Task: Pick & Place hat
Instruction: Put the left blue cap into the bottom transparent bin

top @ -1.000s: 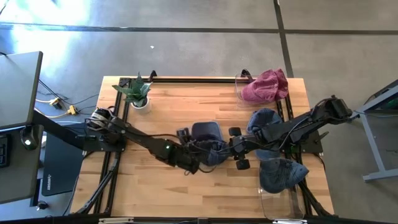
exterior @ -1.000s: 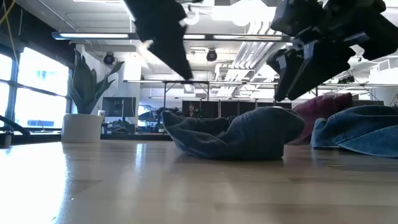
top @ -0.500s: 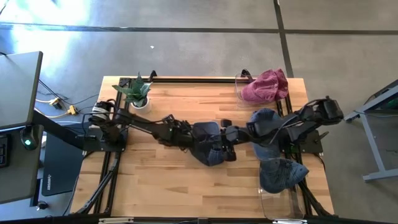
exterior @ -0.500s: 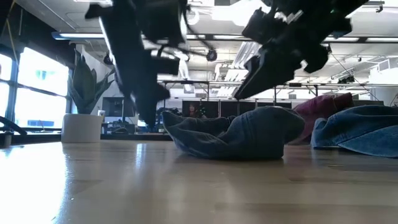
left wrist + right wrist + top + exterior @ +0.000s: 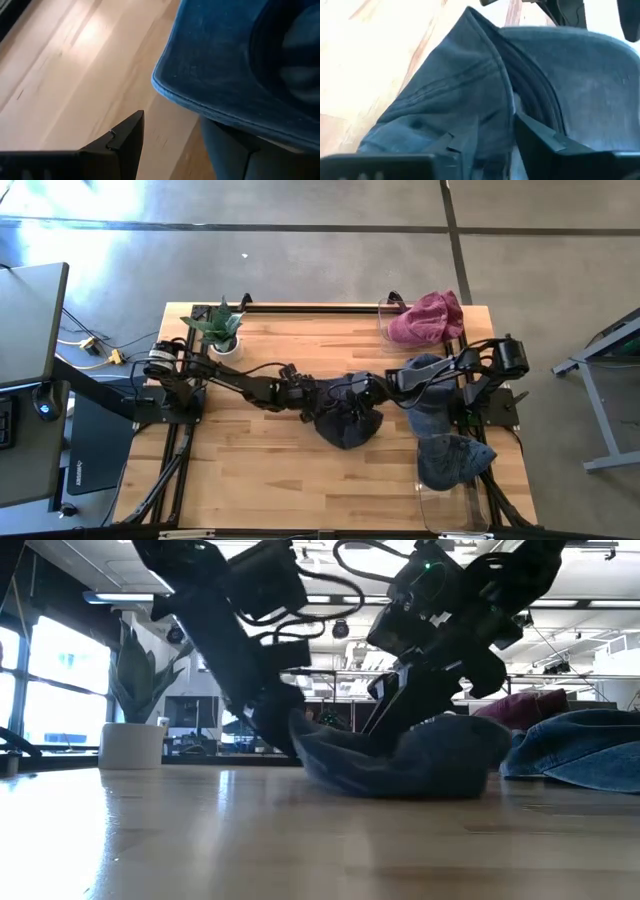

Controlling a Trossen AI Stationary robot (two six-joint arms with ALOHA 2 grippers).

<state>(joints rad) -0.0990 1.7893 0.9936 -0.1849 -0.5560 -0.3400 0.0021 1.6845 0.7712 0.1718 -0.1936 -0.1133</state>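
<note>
A blue denim hat (image 5: 347, 420) lies crumpled on the wooden table's middle, crown on the wood (image 5: 410, 765). My left gripper (image 5: 308, 393) comes in from the table's left, low at the hat's brim edge (image 5: 175, 95); its fingers are open (image 5: 170, 127). My right gripper (image 5: 366, 390) comes in from the right and is closing on the hat's crown (image 5: 492, 135). In the low view both grippers (image 5: 285, 730) (image 5: 385, 725) slant down onto the hat's left part. My left gripper has one finger (image 5: 230, 150) under the brim's edge (image 5: 200, 111), the other finger (image 5: 125, 140) beside it over bare wood; I cannot tell whether it touches. My right gripper has a raised fold of the crown's cloth (image 5: 490, 105) between its two fingers (image 5: 540, 140), not yet pinched, slanting down from the right; the hat stays on the table.
A pink hat (image 5: 427, 317) sits in a clear bin at the far right corner. Two more blue hats (image 5: 428, 370) (image 5: 452, 460) lie along the right edge, near a clear bin. A potted plant (image 5: 220, 330) stands at the far left. Bare wood lies to the near left.
Both grippers have come down from above the table onto the hat, the left one moving toward the far edge, the right one toward the left. The hat has bunched up and slid a little toward the right; its left edge has risen.
</note>
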